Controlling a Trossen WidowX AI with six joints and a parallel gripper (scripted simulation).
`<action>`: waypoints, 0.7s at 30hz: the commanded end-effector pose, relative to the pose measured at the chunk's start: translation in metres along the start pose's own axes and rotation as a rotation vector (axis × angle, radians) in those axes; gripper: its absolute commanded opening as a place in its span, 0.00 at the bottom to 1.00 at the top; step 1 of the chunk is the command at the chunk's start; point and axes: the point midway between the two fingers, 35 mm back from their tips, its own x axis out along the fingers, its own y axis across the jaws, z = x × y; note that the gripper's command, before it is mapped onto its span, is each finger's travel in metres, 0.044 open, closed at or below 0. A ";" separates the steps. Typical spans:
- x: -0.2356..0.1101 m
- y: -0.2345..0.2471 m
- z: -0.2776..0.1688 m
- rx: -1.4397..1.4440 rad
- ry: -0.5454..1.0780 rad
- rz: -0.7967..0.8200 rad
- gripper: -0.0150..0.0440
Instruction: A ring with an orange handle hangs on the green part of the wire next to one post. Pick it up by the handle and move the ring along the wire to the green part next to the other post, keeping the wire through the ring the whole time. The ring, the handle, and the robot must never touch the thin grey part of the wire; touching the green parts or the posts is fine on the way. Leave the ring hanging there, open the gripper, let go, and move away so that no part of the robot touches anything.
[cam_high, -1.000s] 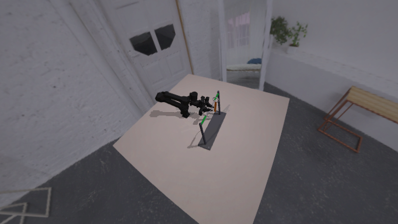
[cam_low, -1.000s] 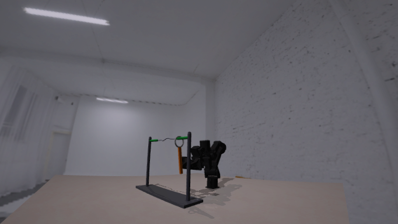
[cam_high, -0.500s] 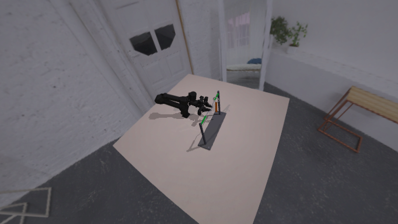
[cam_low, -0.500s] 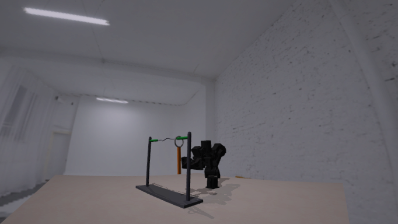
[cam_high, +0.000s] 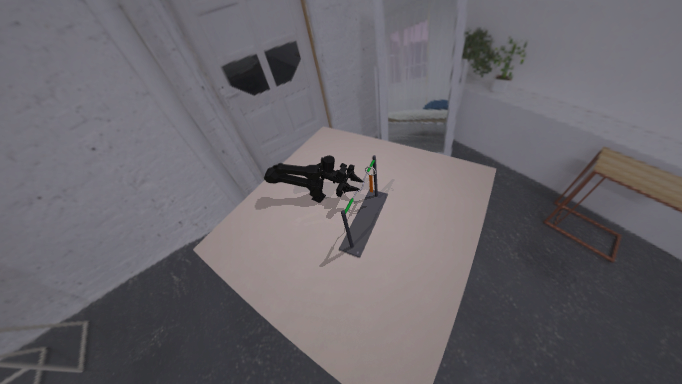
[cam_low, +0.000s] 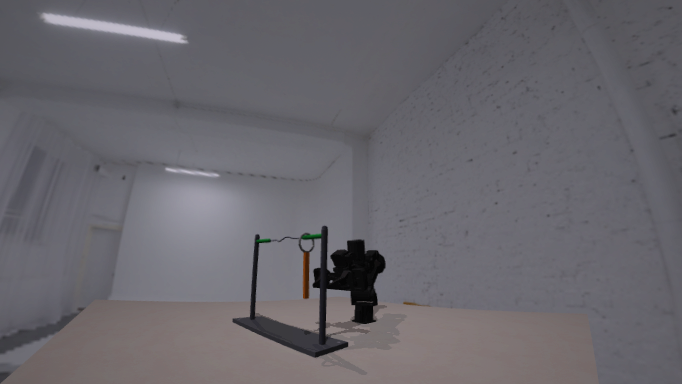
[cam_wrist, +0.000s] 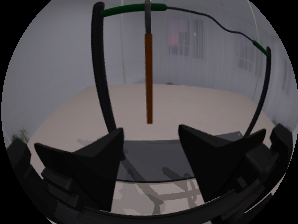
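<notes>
the black parallel-jaw gripper (cam_wrist: 149, 144) is released, jaws spread wide with nothing between them, sitting low and apart from the hanging piece. the thin metal ring (cam_low: 306, 243) hangs on the short green wire section (cam_low: 312, 236) right beside the dark post (cam_low: 323, 285), its long orange handle (cam_wrist: 149, 76) dropping straight down toward six o'clock. in the wrist view the handle sits at twelve o'clock from the open fingertips. the thin grey wire (cam_low: 285, 238) runs off toward nine o'clock in the exterior view, over the dark grey base plate (cam_low: 280, 330) on the pale beige table (cam_high: 350, 300).
</notes>
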 end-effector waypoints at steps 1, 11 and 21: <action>-0.018 0.001 0.002 0.007 -0.008 0.003 0.84; -0.037 -0.003 -0.001 0.006 -0.008 0.003 1.00; -0.037 -0.003 -0.001 0.006 -0.008 0.003 1.00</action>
